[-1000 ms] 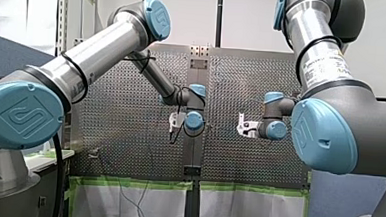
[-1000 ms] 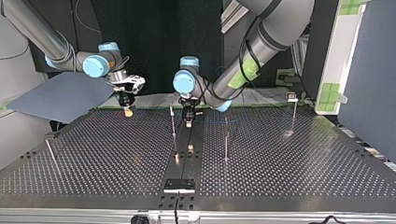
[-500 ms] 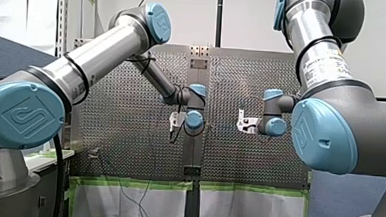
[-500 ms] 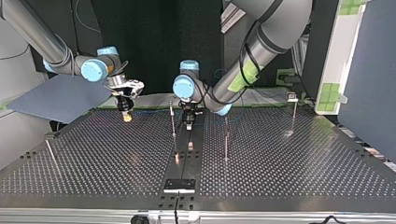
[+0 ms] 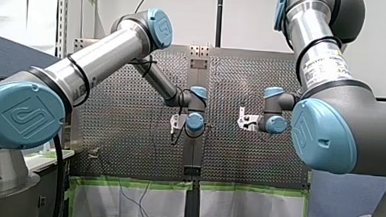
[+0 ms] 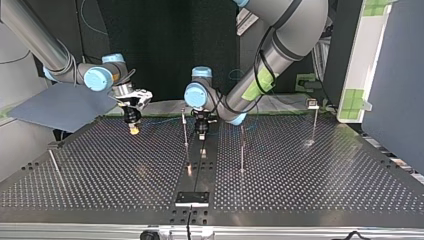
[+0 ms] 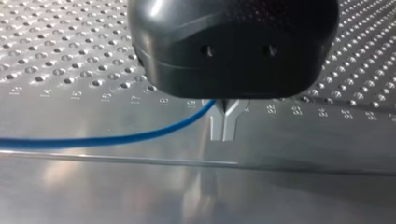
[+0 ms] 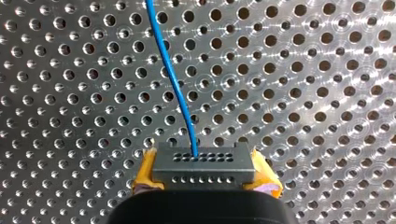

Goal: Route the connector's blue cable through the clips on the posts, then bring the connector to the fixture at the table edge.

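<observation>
In the right wrist view my right gripper [image 8: 203,184] is shut on the grey connector [image 8: 203,165], its yellow pads [image 8: 145,175] on either side. The blue cable [image 8: 175,79] leaves the connector's face and runs ahead over the perforated table. My left gripper [image 7: 224,122] is shut on the blue cable [image 7: 116,139] with its metal fingertips just above the plate. In the top view my right gripper [image 6: 133,129] hangs at the far left and my left gripper [image 6: 201,134] beside a thin post [image 6: 185,131] near the middle.
More posts stand on the table [image 6: 310,190]: one right of centre [image 6: 242,150], one at the far right [image 6: 315,125], one at the near left [image 6: 54,162]. A black fixture [image 6: 192,198] sits at the near edge. A grey sheet [image 6: 60,107] lies beyond the far left corner.
My right gripper has carried the connector a little toward the top view's left and nearer that camera. My left gripper has barely shifted and keeps hold of the cable.
</observation>
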`<move>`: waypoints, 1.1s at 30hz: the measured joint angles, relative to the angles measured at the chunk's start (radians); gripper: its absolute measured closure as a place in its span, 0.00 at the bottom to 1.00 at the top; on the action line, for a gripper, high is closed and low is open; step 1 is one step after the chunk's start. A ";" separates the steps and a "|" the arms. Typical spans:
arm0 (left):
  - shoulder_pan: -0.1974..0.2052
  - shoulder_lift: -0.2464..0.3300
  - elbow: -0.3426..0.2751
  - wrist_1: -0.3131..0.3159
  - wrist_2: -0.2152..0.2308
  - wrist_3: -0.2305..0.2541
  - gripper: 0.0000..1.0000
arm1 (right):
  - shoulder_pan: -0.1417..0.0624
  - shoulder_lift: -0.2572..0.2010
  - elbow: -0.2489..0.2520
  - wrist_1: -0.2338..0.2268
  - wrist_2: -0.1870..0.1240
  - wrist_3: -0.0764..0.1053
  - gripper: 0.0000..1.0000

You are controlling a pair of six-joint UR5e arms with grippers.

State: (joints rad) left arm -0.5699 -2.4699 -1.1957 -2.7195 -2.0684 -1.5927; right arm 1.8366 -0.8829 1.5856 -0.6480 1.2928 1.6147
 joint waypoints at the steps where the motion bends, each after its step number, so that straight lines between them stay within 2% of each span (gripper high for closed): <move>1: 0.000 0.000 0.000 0.000 0.000 0.000 1.00 | 0.000 0.001 -0.001 0.000 -0.001 0.000 1.00; 11: 0.002 0.000 0.000 0.001 0.000 0.001 1.00 | 0.002 0.012 -0.024 0.016 -0.013 0.000 1.00; 19: 0.003 0.000 0.000 0.001 -0.001 0.001 1.00 | 0.012 0.046 -0.063 0.054 -0.018 -0.015 1.00; 33: 0.004 0.000 0.000 0.008 0.000 0.002 1.00 | 0.014 0.051 -0.078 0.047 -0.022 -0.008 1.00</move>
State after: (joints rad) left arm -0.5664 -2.4702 -1.1959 -2.7116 -2.0682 -1.5907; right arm 1.8508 -0.8324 1.5080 -0.6006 1.2713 1.6071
